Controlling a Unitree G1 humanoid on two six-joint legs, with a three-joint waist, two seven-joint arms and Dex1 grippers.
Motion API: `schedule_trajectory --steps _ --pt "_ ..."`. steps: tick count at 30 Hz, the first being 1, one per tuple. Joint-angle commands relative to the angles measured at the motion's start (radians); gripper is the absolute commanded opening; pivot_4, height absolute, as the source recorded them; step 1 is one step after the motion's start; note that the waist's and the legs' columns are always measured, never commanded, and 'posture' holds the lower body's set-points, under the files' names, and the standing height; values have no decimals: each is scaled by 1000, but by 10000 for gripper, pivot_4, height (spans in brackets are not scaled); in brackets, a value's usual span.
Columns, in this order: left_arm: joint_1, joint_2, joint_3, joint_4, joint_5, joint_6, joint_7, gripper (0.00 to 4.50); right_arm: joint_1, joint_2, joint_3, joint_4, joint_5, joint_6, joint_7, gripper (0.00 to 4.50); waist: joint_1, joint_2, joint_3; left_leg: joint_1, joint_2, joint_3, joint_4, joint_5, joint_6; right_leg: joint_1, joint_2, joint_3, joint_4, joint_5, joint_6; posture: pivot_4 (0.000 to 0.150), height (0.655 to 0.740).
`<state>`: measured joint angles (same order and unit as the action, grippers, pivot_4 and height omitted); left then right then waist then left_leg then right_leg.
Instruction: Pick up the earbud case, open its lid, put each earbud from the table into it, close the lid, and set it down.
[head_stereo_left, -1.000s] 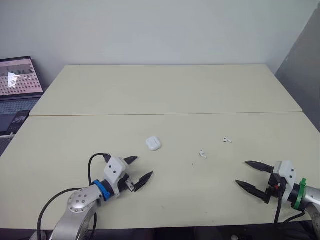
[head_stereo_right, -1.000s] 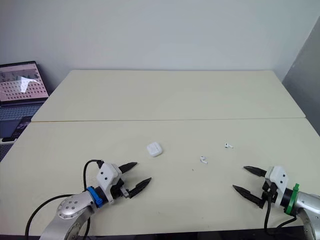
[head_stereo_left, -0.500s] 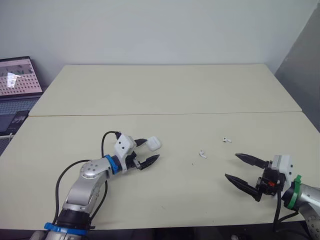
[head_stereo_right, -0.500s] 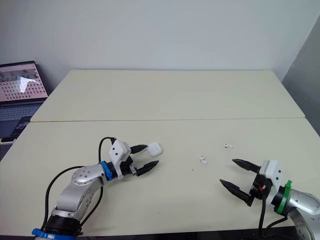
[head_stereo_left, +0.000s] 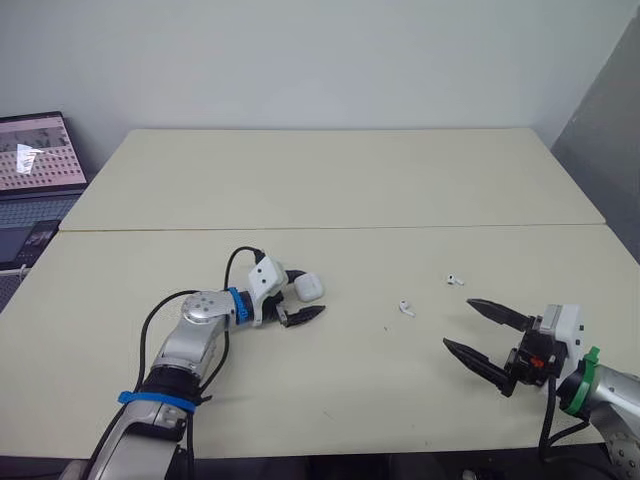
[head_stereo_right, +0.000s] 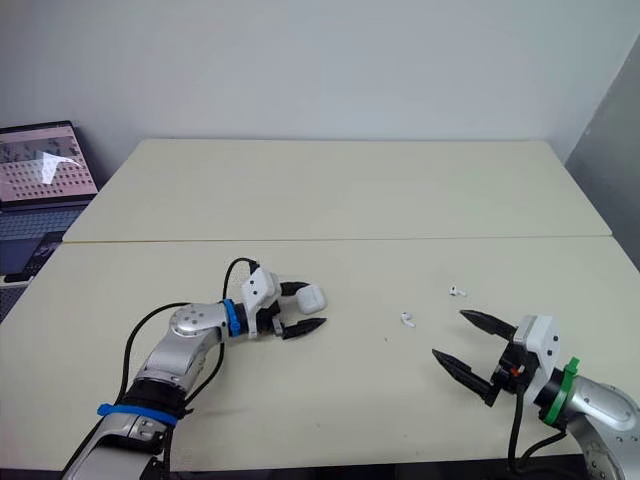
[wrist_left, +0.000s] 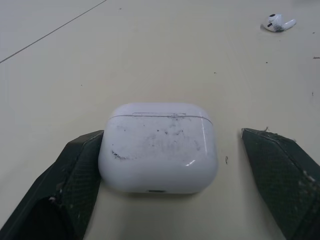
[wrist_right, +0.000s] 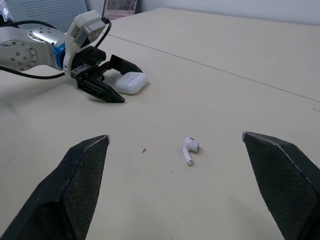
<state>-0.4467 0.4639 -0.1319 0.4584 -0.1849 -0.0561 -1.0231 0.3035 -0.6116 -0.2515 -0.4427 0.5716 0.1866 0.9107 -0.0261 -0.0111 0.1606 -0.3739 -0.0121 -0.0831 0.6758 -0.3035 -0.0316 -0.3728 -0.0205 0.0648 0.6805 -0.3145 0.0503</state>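
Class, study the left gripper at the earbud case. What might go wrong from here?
One jaw of the left gripper touches the earbud case, the other stands apart: closing may shove the case sideways. The case is rounded and might slip out. The right gripper, open near an earbud, could knock it away.

Two head cameras look down over the whole table (head_stereo_left: 350, 180) from high up. The left wrist camera sits very close to the case (wrist_left: 158, 147). The right wrist camera, farther off, sees that case too.
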Motion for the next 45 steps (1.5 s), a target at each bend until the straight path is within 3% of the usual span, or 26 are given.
schedule_trajectory --steps 1,4,11,22,27,33,40,45 --pt "-26 3 8 44 18 -34 -10 45000 7 3 -13 -45 4 -15 -8 44659 0 0 0 0 0 0 0 0 0 0 0 0 0 0 0 1500 7400" --pt "-33 4 6 60 19 -47 -30 45000 5 0 -16 -40 -2 -21 -8 44659 0 0 0 0 0 0 0 0 0 0 0 0 0 0 0 1500 7400" --pt "-37 11 6 72 32 -67 -43 27996 -7 -4 -9 -29 -18 -29 -5 45000 0 0 0 0 0 0 0 0 0 0 0 0 0 0 0 1500 7400" --pt "-9 31 44 -8 -32 -34 -99 28028 -52 9 -1 -41 4 3 -16 45000 -4 0 0 0 1 0 0 0 0 0 1 0 1 0 0 1500 7400" --pt "-81 -70 93 -114 -109 -86 -46 28028 -170 62 -20 -98 180 173 -179 45000 -1 0 0 -2 1 -1 1 0 0 -1 0 0 1 0 0 1500 7400" --pt "-115 -195 72 -292 -103 -152 59 28028 -329 46 -26 -175 472 449 -448 45000 2 -1 0 -8 0 -4 3 0 -1 -5 -1 1 0 0 0 1500 7400" --pt "-120 -211 9 -327 -44 -328 39 28028 -485 -91 5 -116 944 704 -727 45000 -3 -1 0 -8 0 -4 3 0 0 -5 0 1 1 0 0 1500 7400" --pt "-136 -192 -39 -306 -20 -423 -9 28028 -572 -170 73 -67 1122 771 -817 45000 -3 -1 0 -8 0 -3 3 0 0 -5 0 1 0 0 0 1500 7400"
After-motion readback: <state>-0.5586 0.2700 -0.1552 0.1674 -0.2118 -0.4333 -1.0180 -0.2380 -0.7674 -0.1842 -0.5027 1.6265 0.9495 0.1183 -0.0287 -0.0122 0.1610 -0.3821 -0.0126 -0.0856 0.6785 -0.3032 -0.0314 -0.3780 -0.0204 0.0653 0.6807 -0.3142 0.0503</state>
